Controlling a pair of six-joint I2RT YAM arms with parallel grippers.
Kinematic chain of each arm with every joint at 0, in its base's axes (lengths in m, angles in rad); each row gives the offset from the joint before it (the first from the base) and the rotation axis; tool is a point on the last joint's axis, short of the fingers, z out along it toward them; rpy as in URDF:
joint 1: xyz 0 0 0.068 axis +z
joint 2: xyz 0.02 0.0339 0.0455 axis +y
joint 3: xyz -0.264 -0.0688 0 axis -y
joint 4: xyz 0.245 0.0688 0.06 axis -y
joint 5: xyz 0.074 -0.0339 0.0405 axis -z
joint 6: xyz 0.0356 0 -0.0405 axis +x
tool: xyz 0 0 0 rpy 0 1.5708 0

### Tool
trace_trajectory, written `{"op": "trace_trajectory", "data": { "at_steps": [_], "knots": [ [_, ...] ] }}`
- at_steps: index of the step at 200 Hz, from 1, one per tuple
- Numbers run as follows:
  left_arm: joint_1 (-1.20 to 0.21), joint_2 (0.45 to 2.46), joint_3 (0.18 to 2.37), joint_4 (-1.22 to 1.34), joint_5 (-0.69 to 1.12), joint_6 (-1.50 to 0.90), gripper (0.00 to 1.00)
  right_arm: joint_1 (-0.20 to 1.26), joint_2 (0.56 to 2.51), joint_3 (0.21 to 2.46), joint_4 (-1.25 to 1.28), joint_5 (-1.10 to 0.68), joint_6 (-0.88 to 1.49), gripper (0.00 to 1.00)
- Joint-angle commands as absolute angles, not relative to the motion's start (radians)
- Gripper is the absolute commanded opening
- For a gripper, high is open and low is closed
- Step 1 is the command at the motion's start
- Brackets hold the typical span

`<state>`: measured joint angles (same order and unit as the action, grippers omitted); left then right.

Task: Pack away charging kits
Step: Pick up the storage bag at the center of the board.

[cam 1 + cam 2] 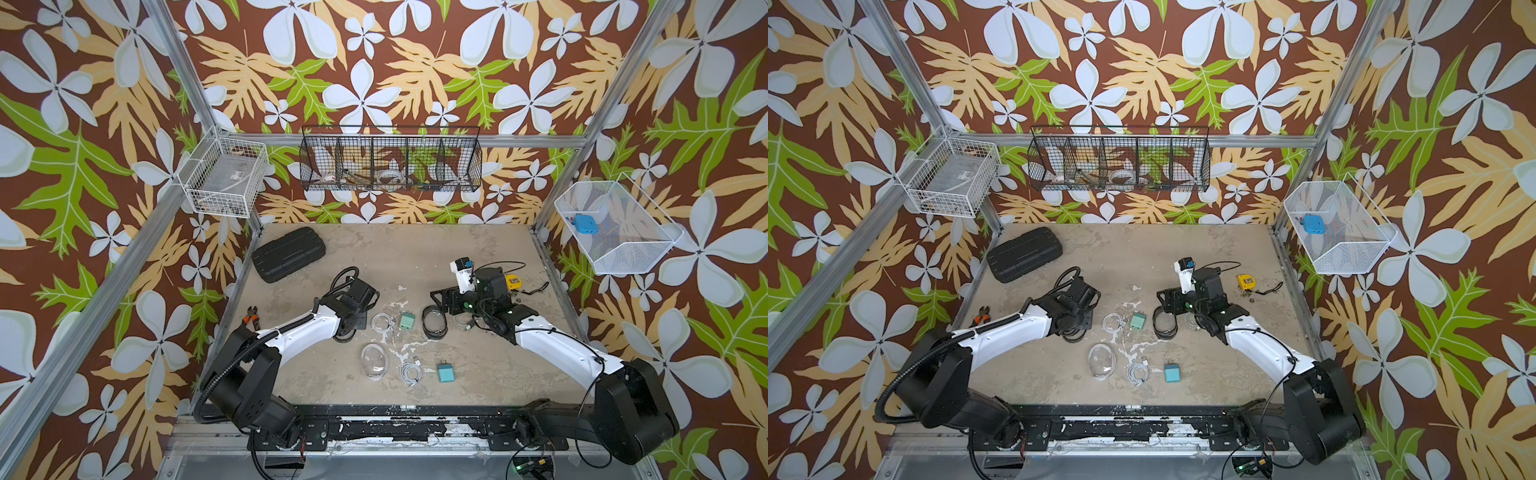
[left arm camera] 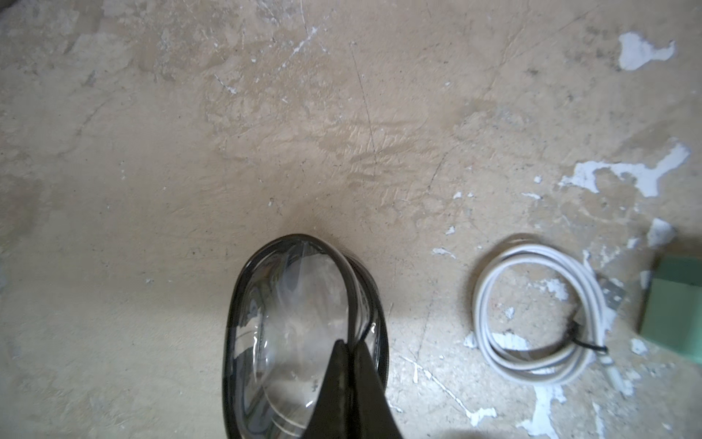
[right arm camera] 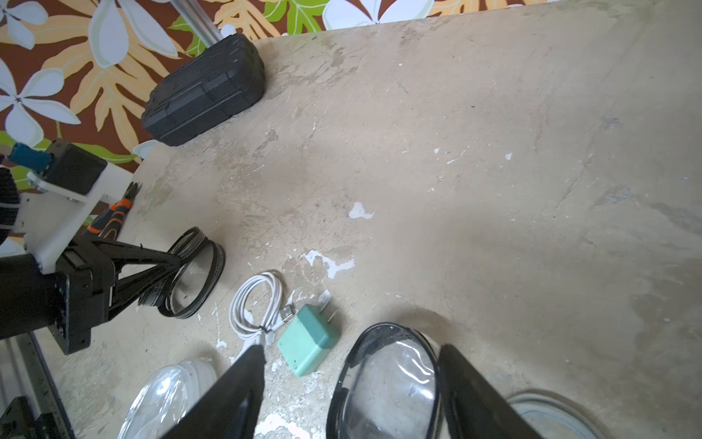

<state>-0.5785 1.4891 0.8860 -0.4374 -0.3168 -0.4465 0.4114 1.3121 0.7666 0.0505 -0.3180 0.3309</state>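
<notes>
Mid-frame: three pouches, three cables, two plugs. Pinches one pouch rim with left gripper; right gripper wide but closing.

On your scuffed table lie a case, cutters, a tape measure, a clear pouch, two black-rimmed pouches, a mint plug beside a cable, and a teal plug beside another cable.

Left claw hidden under its wrist in both top views; black-rimmed pouch mostly covered w/ it. Mint plug cut by left wrist view's edge. Black wire basket contents too small to ID.
</notes>
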Motion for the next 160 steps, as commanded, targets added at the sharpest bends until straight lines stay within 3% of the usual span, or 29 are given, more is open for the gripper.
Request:
{"op": "trace_trajectory", "data": {
  "at_steps": [1, 22, 86, 160],
  "knots": [
    [-0.570, 1.443, 0.859, -0.424, -0.228, -0.434, 0.00, 0.456, 1.322, 0.800, 0.030, -0.361, 0.309, 0.68],
    [-0.564, 1.412, 0.815, -0.371, -0.154, -0.447, 0.00, 0.518, 1.351, 0.837, -0.028, -0.376, 0.311, 0.59],
    [-0.516, 1.345, 0.734, -0.238, -0.054, -0.481, 0.00, 0.701, 1.514, 0.970, -0.143, -0.285, 0.347, 0.53],
    [-0.449, 1.298, 0.703, -0.179, 0.008, -0.515, 0.00, 0.758, 1.854, 1.230, -0.254, -0.225, 0.301, 0.40]
  ]
}}
